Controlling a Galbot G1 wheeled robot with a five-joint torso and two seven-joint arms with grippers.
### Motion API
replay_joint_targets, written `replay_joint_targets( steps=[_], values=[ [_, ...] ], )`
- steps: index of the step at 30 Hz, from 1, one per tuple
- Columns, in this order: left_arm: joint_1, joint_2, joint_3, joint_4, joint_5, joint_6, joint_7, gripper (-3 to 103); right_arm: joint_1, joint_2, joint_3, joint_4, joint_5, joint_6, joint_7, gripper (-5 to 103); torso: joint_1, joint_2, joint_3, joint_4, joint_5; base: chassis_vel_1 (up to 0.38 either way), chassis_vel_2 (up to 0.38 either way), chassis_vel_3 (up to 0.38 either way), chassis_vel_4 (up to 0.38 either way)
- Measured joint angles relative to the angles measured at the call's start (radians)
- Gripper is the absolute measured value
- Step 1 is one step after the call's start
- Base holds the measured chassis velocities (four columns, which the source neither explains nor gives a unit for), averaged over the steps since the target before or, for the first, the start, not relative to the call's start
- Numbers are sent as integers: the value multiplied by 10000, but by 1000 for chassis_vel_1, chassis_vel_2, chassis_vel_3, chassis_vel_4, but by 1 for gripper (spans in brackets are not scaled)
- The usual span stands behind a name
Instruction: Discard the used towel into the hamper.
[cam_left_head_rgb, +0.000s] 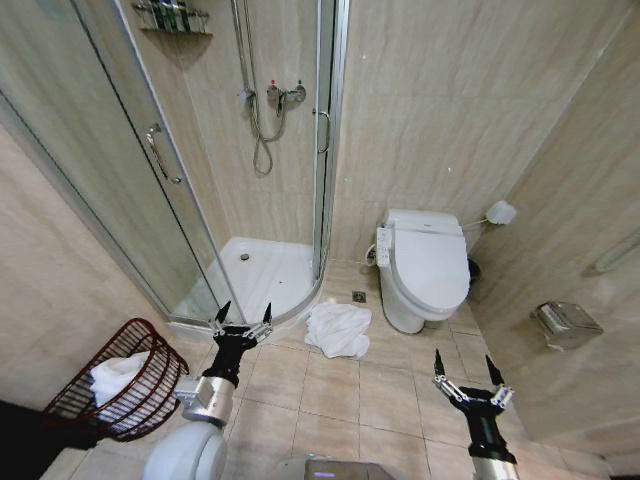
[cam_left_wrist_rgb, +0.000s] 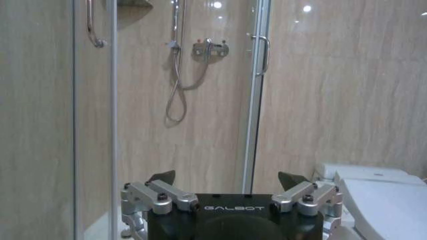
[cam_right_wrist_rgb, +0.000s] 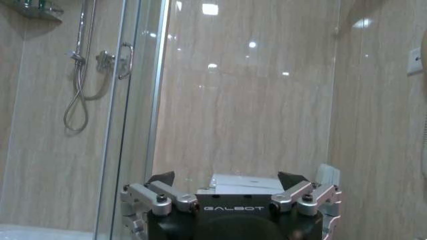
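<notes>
A crumpled white towel (cam_left_head_rgb: 339, 329) lies on the tiled floor between the shower tray and the toilet. The hamper (cam_left_head_rgb: 150, 395), a dark reddish-brown wire basket, stands at the lower left against the wall, tilted, with a white cloth (cam_left_head_rgb: 115, 377) inside. My left gripper (cam_left_head_rgb: 245, 315) is open, held above the floor to the left of the towel and empty. My right gripper (cam_left_head_rgb: 467, 364) is open too, low at the right, with nothing in it. In the wrist views both grippers (cam_left_wrist_rgb: 227, 177) (cam_right_wrist_rgb: 227, 177) point at the wall with fingers spread.
A white toilet (cam_left_head_rgb: 427, 265) with closed lid stands right of the towel. The glass shower enclosure (cam_left_head_rgb: 255, 270) with its door open is behind. A floor drain (cam_left_head_rgb: 359, 296) sits near the towel. A metal paper holder (cam_left_head_rgb: 565, 323) juts from the right wall.
</notes>
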Motion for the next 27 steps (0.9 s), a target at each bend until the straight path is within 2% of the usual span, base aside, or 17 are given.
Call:
replay_joint_targets(
  steps=[27],
  values=[
    [0, 0, 0, 0, 0, 0, 0, 100, 0, 0, 0, 0, -1, 0, 0, 100, -535, -1225, -691, 0, 0, 0, 0, 0, 0]
  ],
)
